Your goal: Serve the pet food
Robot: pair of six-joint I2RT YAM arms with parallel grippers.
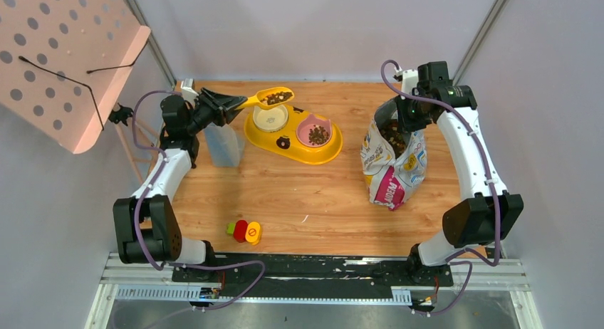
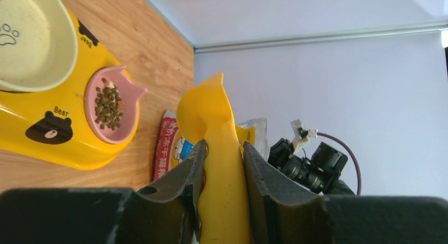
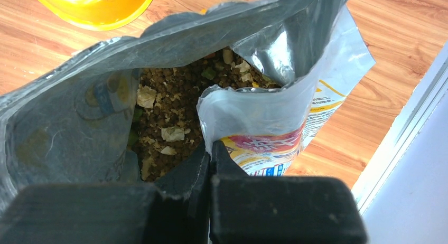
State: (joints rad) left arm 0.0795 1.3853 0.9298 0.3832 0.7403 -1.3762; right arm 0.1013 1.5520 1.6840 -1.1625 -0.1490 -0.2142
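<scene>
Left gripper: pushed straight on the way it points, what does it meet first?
Nothing near. Shut on the yellow scoop, the left gripper points across over the feeder; the scoop tip would probably reach the bag held by the right gripper first, depth unclear.

Wooden table (image 1: 299, 201): yellow feeder (image 1: 295, 152), foil bag (image 1: 392, 169), clear container (image 1: 224, 145), coloured blocks (image 1: 243, 231).

Plain pale grey walls (image 1: 320, 30) close in a wood-grain tabletop (image 1: 299, 201) on three sides, with slim metal posts (image 1: 147, 33) rising at the back corners. A pink perforated panel (image 1: 64, 51) juts in at the upper left. An aluminium rail (image 1: 299, 294) lines the table's near edge under soft, even light.
</scene>
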